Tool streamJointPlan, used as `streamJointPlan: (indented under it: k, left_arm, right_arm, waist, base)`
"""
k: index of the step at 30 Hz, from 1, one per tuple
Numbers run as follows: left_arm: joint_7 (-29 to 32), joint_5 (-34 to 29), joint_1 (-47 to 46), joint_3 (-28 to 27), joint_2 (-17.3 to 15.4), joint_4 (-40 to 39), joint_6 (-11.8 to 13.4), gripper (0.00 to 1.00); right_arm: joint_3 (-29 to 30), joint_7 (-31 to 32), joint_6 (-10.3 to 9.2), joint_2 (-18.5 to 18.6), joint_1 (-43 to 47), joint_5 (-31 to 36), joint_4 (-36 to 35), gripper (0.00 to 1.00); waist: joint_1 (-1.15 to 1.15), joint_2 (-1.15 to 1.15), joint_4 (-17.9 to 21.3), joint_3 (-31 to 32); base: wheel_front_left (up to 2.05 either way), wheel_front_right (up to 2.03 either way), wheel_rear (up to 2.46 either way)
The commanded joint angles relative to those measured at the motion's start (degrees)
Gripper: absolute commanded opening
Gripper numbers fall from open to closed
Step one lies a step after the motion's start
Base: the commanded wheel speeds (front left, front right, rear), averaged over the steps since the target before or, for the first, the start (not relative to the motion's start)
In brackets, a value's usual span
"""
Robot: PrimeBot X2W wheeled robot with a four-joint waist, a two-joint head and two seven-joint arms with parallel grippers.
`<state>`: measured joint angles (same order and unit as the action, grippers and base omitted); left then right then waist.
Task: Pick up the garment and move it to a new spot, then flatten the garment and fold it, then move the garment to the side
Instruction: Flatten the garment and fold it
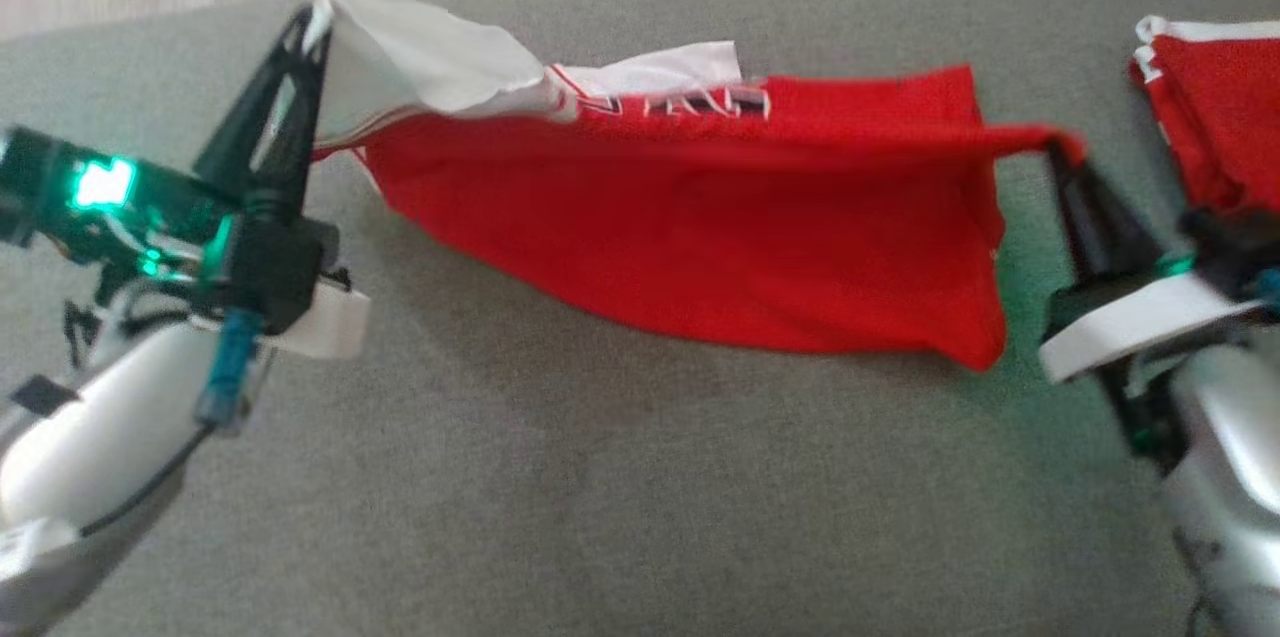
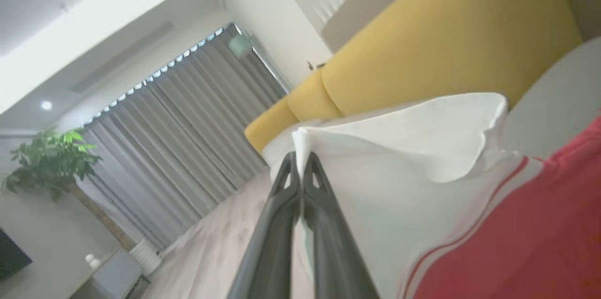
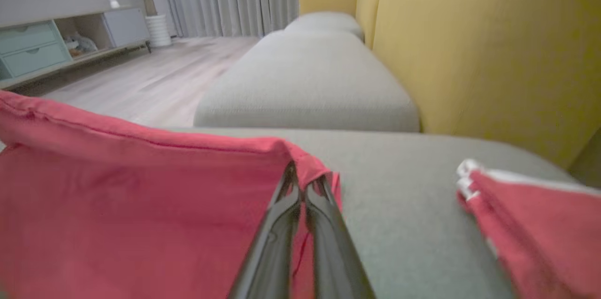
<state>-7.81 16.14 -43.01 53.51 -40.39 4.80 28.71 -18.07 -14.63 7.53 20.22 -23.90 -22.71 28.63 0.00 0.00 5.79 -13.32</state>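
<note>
Red and white cloth garment (image 1: 700, 217): strung left to right above the grey upholstered seat (image 1: 600, 497), white end pinched in the left gripper (image 1: 306, 22), red corner pinched in the right gripper (image 1: 1056, 152). Middle sagging low toward the seat; touching or just clear, cannot tell. Second folded red garment (image 1: 1220, 107) lying at far right, near the right gripper.

Left wrist view: jaws closed tight on a white fold of the cloth, red panel with white stripes to the right, yellow sofa back (image 2: 446, 41) beyond.

Right wrist view: jaws closed on a narrow red hem corner, cloth draped away to the left, second folded red garment resting on the seat to the right, apart from the fingers.

Likely trouble: thin right-hand pinch slipping if pulled taut, dropping that end in a heap; sagging middle dragging and bunching on the seat when laid down; spreading too far right and landing on the second folded red garment.
</note>
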Motion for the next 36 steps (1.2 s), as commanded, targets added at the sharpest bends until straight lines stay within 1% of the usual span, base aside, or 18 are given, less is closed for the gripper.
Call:
streamJointPlan:
  k: [1, 6, 11, 13, 15, 18, 20, 22, 23, 25, 27, 30, 36]
  left_arm:
    - [-0.96, -0.21, -3.85, -4.19, -3.49, -2.66, -0.20, 0.00]
    - [-2.67, 1.33, -8.99, -8.58, -7.45, -8.34, -2.43, 0.00]
    - [-2.21, 4.18, -14.84, -12.51, -9.53, -13.70, -5.54, 0.00]
    - [-1.40, 5.17, -17.61, -13.76, -9.87, -14.84, -6.89, 0.00]
    - [-0.68, 6.88, -20.22, -14.80, -9.36, -15.25, -8.48, 0.00]
    - [0.17, 9.03, -24.49, -15.20, -7.82, -13.84, -11.91, 0.00]
    - [0.78, 10.76, -27.24, -14.85, -6.05, -10.98, -14.76, 0.00]
    - [1.88, 12.11, -30.27, -14.52, -4.27, -6.87, -17.15, 0.00]
    - [2.54, 12.91, -31.82, -14.55, -3.10, -4.58, -17.93, 0.00]
    - [3.24, 12.48, -35.74, -13.99, -1.26, -0.41, -19.55, 0.00]
    - [3.29, 11.36, -39.69, -13.24, 0.79, 3.74, -20.77, 0.00]
    - [1.74, 9.44, -45.81, -12.31, 3.92, 10.50, -22.69, 0.00]
    - [-4.63, 7.62, -55.51, -13.12, 8.86, 21.47, -24.43, 0.00]
  right_arm:
    - [0.92, -0.37, -0.04, 2.30, -0.03, 0.36, -3.23, 0.00]
    - [6.18, -0.07, -0.04, 7.60, -0.53, 0.65, -11.84, 0.00]
    - [11.63, 5.34, -0.04, 12.14, -1.69, 0.70, -23.79, 0.00]
    - [13.98, 8.24, -0.04, 12.87, -2.81, 0.18, -28.58, 0.00]
    - [15.66, 11.00, -0.04, 12.85, -4.48, -0.42, -32.18, 0.00]
    - [16.03, 14.29, -0.04, 13.25, -8.29, -0.44, -34.35, 0.00]
    - [15.11, 15.59, -0.04, 13.29, -11.70, -0.59, -33.23, 0.00]
    - [13.47, 16.47, -0.04, 13.31, -15.67, -1.22, -30.64, 0.00]
    - [12.26, 16.80, -0.04, 13.65, -17.76, -1.11, -29.04, 0.00]
    - [10.44, 16.64, -0.04, 13.84, -22.32, -1.41, -25.69, 0.00]
    - [9.08, 15.70, -0.04, 13.81, -27.10, -1.51, -21.71, 0.00]
    - [7.26, 13.35, -0.04, 13.78, -34.45, -1.33, -15.61, 0.00]
    - [2.14, 4.10, -0.04, 13.87, -47.43, 0.21, -6.02, 0.00]
  waist:
    - [0.00, 0.00, -0.16, 1.17]
    - [0.00, 0.00, -0.45, 3.87]
    - [0.00, 0.00, -0.68, 5.65]
    - [0.00, 0.00, -0.79, 5.78]
    - [0.00, 0.00, -0.86, 5.50]
    - [0.00, 0.00, -1.43, 3.81]
    - [0.00, 0.00, -1.96, 2.28]
    - [0.00, 0.00, -2.61, 0.18]
    - [0.00, 0.00, -3.04, -1.00]
    - [0.00, 0.00, -4.03, -3.86]
    - [0.00, 0.00, -4.96, -6.76]
    - [0.00, 0.00, -6.22, -11.30]
    - [0.00, 0.00, -7.39, -16.60]
  base:
    - [0.00, 0.00, 0.00]
    - [0.00, 0.00, 0.00]
    - [0.00, 0.00, 0.00]
    - [0.00, 0.00, 0.00]
    - [0.00, 0.00, 0.00]
    - [0.00, 0.00, 0.00]
    - [0.00, 0.00, 0.00]
    - [0.00, 0.00, 0.00]
    - [0.00, 0.00, 0.00]
    - [0.00, 0.00, 0.00]
    - [0.00, 0.00, 0.00]
    - [0.00, 0.00, 0.00]
    - [0.00, 0.00, 0.00]
